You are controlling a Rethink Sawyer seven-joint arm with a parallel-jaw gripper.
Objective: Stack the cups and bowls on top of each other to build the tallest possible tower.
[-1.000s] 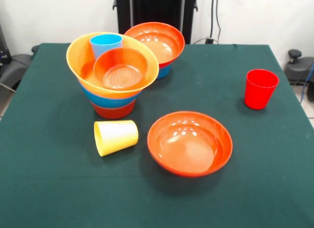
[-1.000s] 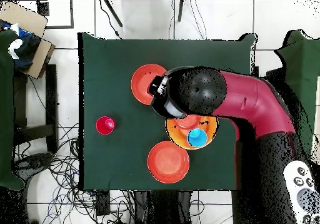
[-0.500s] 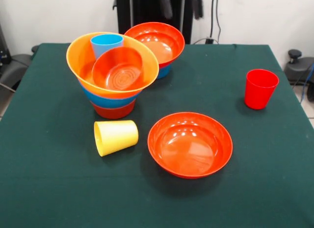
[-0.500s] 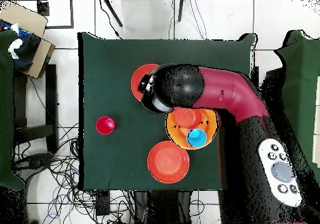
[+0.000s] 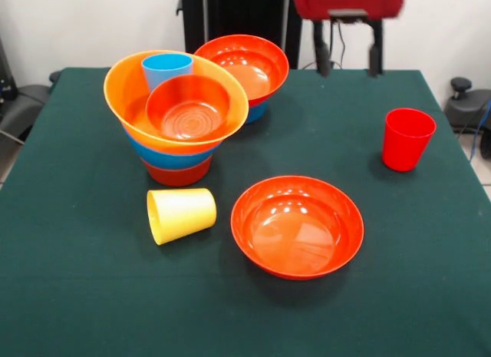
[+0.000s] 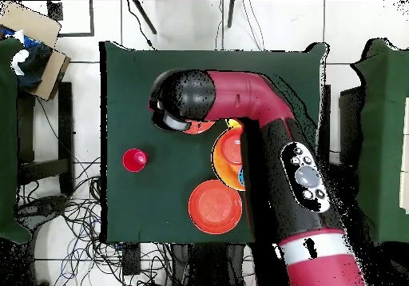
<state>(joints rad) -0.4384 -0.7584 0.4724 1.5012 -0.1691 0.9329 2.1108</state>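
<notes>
Dark green cloth covers the table [image 5: 430,280]. The hand [image 5: 349,54] shows at the top of the front view, high above the near half of the table: red body, two dark fingers [image 5: 324,56] hanging down, spread apart, nothing between them. In the overhead view the arm [image 6: 272,139] reaches across the table and its wrist end sits over the middle, hiding part of the things beneath it.

The tower [image 5: 178,119] stands at the left of the front view, toward the far side. Bottom to top: a red-orange bowl [image 5: 178,173], a blue bowl [image 5: 169,159], the huge orange bowl [image 5: 123,88]. Inside the huge bowl lie a small red-orange bowl [image 5: 189,107], tilted toward the camera, and the light blue cup [image 5: 165,69], upright behind it against the far wall.

Just behind and to the right of the tower, touching or nearly so, a red-orange bowl [image 5: 245,65] sits on a second blue bowl [image 5: 258,111], only a sliver of blue showing.

The yellow cup [image 5: 182,214] lies on its side in front of the tower, mouth to the left. Just beside it, to the right, a wide shallow red-orange bowl [image 5: 298,225] stands upright, empty. The red cup [image 5: 406,139] stands upright alone, well apart at the right.
</notes>
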